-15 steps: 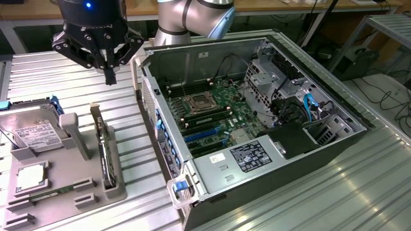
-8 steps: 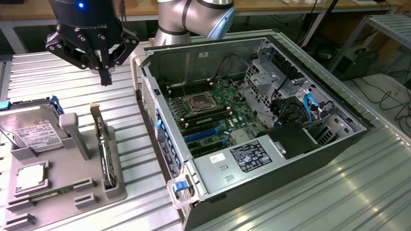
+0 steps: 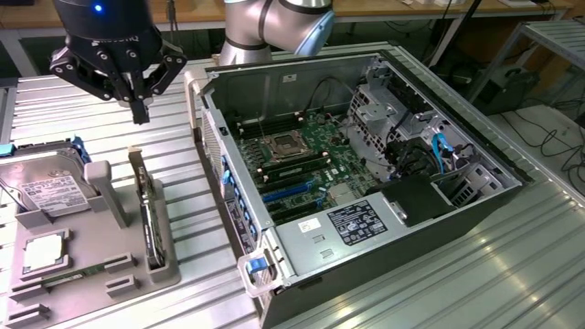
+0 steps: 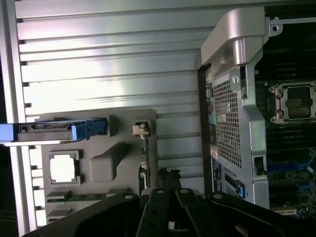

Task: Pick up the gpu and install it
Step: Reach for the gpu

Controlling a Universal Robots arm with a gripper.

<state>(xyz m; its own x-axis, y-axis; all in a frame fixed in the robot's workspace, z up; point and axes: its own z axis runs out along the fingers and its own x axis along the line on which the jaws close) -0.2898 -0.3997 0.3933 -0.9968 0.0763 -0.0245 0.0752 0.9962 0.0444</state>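
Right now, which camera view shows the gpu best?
The exterior view: the gpu stands on edge in the gray holder, with its whole length visible. In the wrist view the gpu appears edge-on, as a thin strip.

My arm stands at the far side of the scene, grey joints bent over towards the exterior view's left; my wrist hangs there, black, a blue light lit on it, pointing straight down; beneath it my linkages splay out to either side, then angle inward; my fingers are pressed together tip to tip, one thin point aimed downward in the air; in the wrist view the linkages fan wide and the fingers meet midway.
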